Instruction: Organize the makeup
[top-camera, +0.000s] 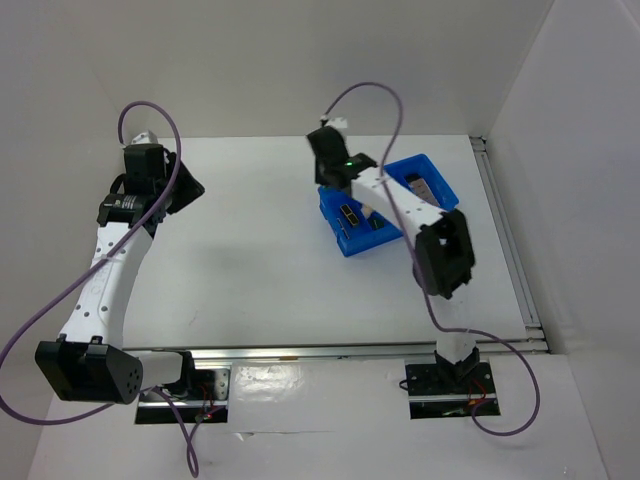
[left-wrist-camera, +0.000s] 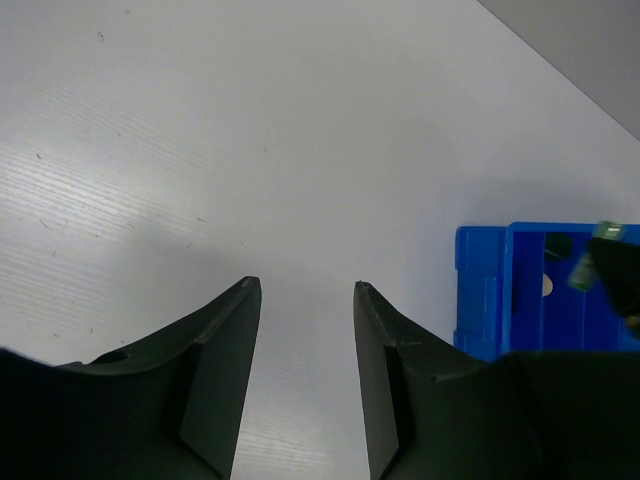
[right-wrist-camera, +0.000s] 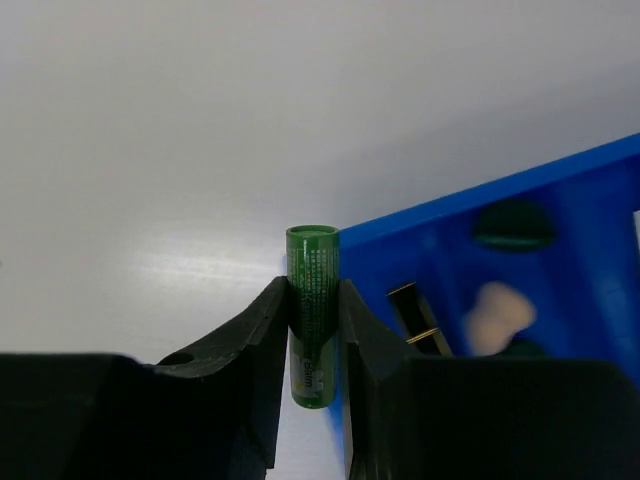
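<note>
— Why is the green tube (right-wrist-camera: 313, 258) held upright?
— The right pincer (right-wrist-camera: 313, 292) is closed on it just at the blue tray's (right-wrist-camera: 480, 200) rim, near the middle of the surface's far edge. I think this is so it goes in beside the lipstick tube (right-wrist-camera: 415, 316). The left pincer (left-wrist-camera: 307, 288) hangs half wide, empty, near the left edge.

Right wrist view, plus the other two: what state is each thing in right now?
blue tray: on the table, partly filled.
green tube: gripped, beside the blue tray's rim.
right pincer: shut on the green tube.
left pincer: open, empty, above the table.
lipstick: lying in the blue tray.
peach sponge: lying in the blue tray.
dark green compact: in the blue tray, blurred.
</note>
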